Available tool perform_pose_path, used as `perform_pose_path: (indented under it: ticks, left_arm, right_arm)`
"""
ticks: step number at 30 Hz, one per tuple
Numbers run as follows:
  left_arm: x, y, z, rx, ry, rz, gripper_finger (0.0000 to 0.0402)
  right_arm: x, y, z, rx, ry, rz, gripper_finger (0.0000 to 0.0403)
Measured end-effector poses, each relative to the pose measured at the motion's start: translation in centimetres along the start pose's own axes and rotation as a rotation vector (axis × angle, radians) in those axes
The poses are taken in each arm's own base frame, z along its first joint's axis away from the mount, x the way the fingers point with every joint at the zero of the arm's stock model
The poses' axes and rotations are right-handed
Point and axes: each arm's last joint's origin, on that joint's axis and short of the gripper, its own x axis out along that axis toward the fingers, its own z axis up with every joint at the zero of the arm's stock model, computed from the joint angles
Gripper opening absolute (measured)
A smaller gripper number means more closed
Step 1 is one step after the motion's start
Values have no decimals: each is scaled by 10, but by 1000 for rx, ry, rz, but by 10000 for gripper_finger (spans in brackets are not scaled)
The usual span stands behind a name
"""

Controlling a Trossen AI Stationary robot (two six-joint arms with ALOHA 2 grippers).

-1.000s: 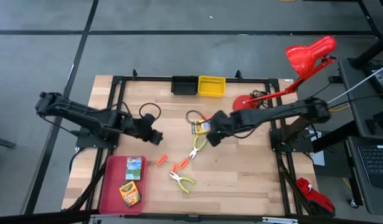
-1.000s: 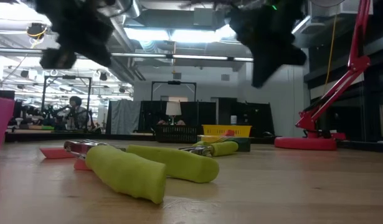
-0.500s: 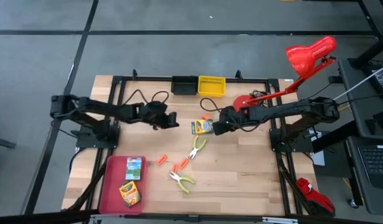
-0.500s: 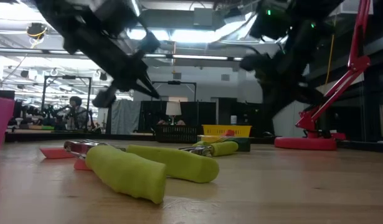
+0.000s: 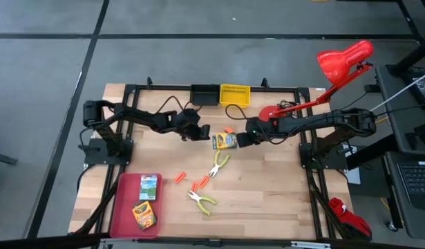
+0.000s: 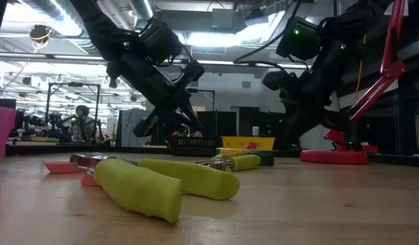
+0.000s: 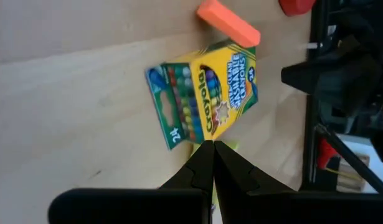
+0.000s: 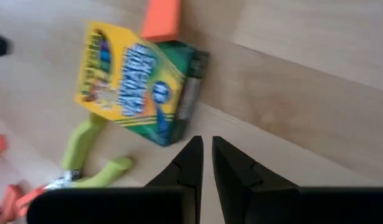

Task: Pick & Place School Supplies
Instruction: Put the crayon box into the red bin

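My left claw [image 5: 204, 131] and right claw [image 5: 242, 140] hang empty, fingers pressed together, on either side of a crayon box [image 5: 225, 141] lying on the table [image 5: 281, 187]; two more boxes [image 5: 145, 204] sit in the red tray [image 5: 124, 207].

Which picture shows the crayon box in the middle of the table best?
The left wrist view: the crayon box lies near the middle of it, sharp and whole. The right wrist view blurs it. From above it looks tiny. The low view barely shows it.
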Motion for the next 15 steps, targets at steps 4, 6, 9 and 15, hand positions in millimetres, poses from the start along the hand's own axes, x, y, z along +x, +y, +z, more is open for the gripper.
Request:
perform_pose_path:
  ticks: [4,6,9,15]
  left_arm:
    - [2,4,2,-32,27,11,4]
    - [4,6,4,-57,31,14,4]
    - [5,7,6,-63,50,1,4]
    - [3,5,6,-66,43,-11,4]
  right_arm:
    - [2,0,5,6,-11,17,38]
    - [2,0,8,-6,-12,34,38]
    - [1,8,12,-32,-29,133,38]
    - [4,19,8,-57,-16,224,38]
